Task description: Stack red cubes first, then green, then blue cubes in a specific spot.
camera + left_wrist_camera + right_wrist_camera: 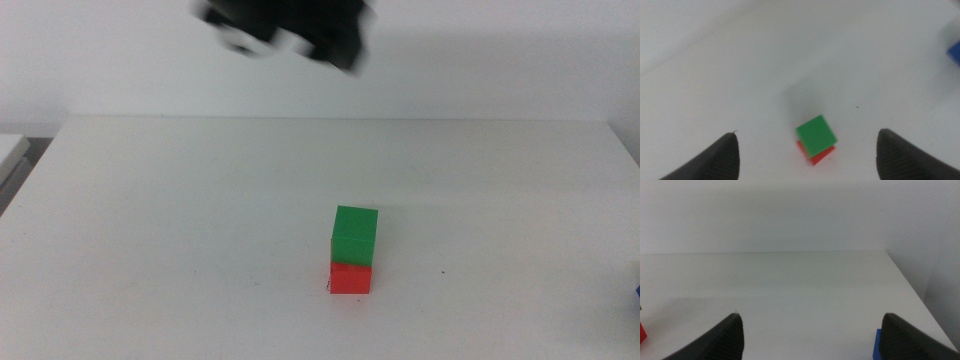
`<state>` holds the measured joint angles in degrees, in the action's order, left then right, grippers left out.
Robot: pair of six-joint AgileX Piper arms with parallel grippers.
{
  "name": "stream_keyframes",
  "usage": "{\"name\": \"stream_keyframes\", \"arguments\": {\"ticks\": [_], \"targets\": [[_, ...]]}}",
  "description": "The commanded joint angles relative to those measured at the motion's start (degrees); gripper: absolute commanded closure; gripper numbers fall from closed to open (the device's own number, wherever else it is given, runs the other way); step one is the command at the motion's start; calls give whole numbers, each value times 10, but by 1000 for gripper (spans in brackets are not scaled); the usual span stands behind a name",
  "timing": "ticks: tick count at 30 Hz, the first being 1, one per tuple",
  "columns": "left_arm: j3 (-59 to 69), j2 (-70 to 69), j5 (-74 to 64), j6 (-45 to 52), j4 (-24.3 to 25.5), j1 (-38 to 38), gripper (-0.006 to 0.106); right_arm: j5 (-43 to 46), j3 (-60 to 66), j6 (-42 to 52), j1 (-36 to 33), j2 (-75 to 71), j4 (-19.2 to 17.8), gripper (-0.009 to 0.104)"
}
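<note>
**Stacking: green on red, blue apart**

Spanning every view, the white surface bears no writing. Left pincer hangs wide open, empty, above green cube atop red cube. Right pincer, open and empty, sits beside blue cube, barely visible at the middle view's right edge.

The small green matte cube sits on top of the small red matte cube, slightly askew, on the white table right of centre. The small blue matte cube lies well apart to their right, at the table's right edge, and the left gripper hangs above the stack.
</note>
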<state>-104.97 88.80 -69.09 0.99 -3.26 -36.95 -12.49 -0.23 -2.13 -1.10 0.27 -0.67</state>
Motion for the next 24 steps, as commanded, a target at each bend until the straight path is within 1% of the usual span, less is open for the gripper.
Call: {"name": "stream_keyframes", "arguments": {"ticks": [1, 5, 7, 11, 16, 20, 24], "targets": [[42, -84, -9, 24, -4, 15, 7, 5, 2, 5, 5, -3, -5, 2], [175, -231, -9, 45, -26, 44, 7, 5, 2, 5, 5, -3, -5, 2], [249, -309, 42, 52, -41, 48, 7, 5, 2, 5, 5, -3, -5, 2], [336, -411, 106, 47, -59, 49, 7, 5, 2, 5, 5, -3, -5, 2], [354, -448, 115, 46, -93, 49, 7, 5, 2, 5, 5, -3, -5, 2], [354, -449, 118, 46, -109, 49, 7, 5, 2, 5, 5, -3, -5, 2], [354, -451, 119, 46, -106, 49, 7, 5, 2, 5, 5, -3, -5, 2]]}}
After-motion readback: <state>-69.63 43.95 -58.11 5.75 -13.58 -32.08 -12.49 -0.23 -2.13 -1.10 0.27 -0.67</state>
